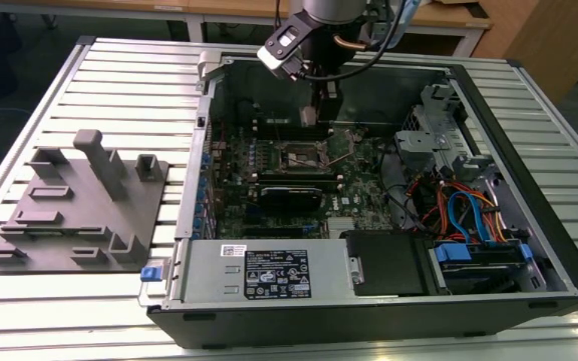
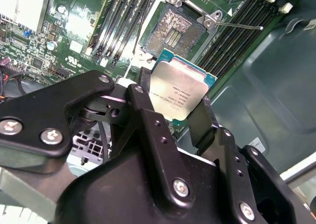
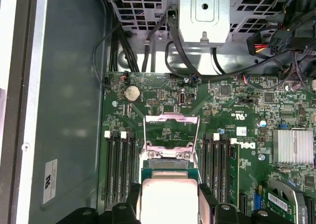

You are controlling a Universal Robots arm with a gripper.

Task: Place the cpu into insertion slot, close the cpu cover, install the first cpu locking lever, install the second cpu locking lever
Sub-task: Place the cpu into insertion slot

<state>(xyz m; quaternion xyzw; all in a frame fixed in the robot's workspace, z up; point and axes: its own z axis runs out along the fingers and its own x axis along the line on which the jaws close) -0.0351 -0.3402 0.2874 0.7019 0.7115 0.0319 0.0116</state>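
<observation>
The cpu point(image 2: 178, 92) is gripped edgewise between the black fingers point(image 2: 203, 119) of the gripper point(image 2: 174, 104), its pale metal top turned towards the camera in the second wrist view. It is held just above the insertion slot point(image 2: 174, 32), clear of the bare contact field, which is left uncovered. In the first wrist view the cpu point(image 3: 169, 198) is seen below the cpu cover point(image 3: 170, 118), whose windowed frame is raised open over the motherboard point(image 3: 224, 101). In the exterior view the arm point(image 1: 321, 30) is positioned over the open computer case point(image 1: 369, 312).
</observation>
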